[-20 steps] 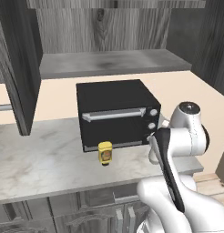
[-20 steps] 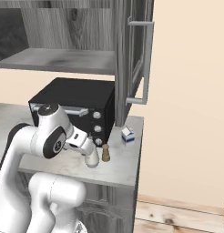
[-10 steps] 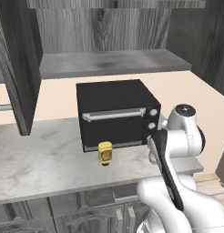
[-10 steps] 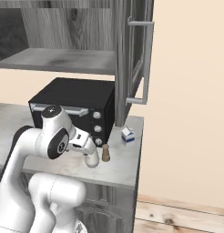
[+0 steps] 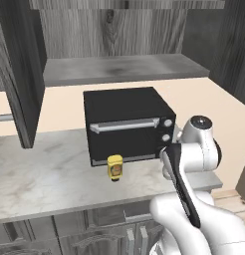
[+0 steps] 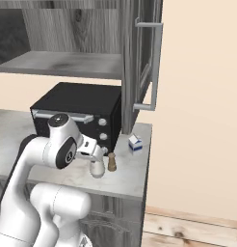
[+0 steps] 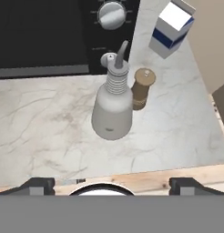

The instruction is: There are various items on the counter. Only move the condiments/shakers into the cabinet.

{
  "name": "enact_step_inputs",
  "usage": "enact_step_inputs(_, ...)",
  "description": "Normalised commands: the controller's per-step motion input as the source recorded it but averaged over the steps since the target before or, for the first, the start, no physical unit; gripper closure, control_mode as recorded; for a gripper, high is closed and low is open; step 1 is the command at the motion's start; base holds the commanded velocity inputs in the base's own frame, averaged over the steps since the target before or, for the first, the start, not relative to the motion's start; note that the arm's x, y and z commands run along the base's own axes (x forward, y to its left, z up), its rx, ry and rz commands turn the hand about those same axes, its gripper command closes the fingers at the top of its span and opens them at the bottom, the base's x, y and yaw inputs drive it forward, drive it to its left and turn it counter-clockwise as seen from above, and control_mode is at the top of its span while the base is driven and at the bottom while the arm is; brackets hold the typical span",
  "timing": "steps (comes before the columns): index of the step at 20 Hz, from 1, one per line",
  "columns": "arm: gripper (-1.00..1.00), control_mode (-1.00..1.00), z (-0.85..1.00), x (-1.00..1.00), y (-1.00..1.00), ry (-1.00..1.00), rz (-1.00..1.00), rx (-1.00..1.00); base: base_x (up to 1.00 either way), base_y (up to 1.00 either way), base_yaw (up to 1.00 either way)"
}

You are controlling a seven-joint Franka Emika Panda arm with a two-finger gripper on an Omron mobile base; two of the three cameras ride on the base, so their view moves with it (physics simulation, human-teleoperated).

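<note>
My gripper (image 7: 111, 184) hangs open above the counter's (image 7: 50, 123) front edge, its two dark fingertips (image 7: 41, 184) spread wide with nothing between them. Just ahead of it stands the white narrow-necked bottle (image 7: 113, 107), a little apart from the small brown wooden shaker (image 7: 142, 88) on its right. In the right base view the hand sits directly over the white bottle (image 6: 97, 168), with the brown shaker (image 6: 111, 162) beside it. The yellow squeeze bottle (image 5: 115, 167) stands in front of the toaster oven's door. The cabinet (image 5: 119, 69) is open above, its grey shelf bare.
The black toaster oven (image 5: 127, 124) fills the counter's middle, right behind the bottles. A blue-and-white box (image 6: 135, 143) stands at the back right near the wall. The cabinet's open door (image 6: 139, 58) with its handle hangs above the counter's right end. The counter (image 5: 45, 174) stretches left.
The arm has sunk a little and edged right, bringing the hand closer over the white bottle. The gripper stays open. Nothing on the counter has moved.
</note>
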Motion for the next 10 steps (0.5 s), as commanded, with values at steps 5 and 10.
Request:
enact_step_inputs(5, -1.0, -1.0, -0.17, 0.35, 0.0, 0.0, 0.0, -0.02, 0.0, 0.0, 0.0)
enact_step_inputs(10, -1.0, -1.0, -0.3, 0.26, -0.04, 0.0, 0.0, 0.0, 0.0, 0.0, 0.0)
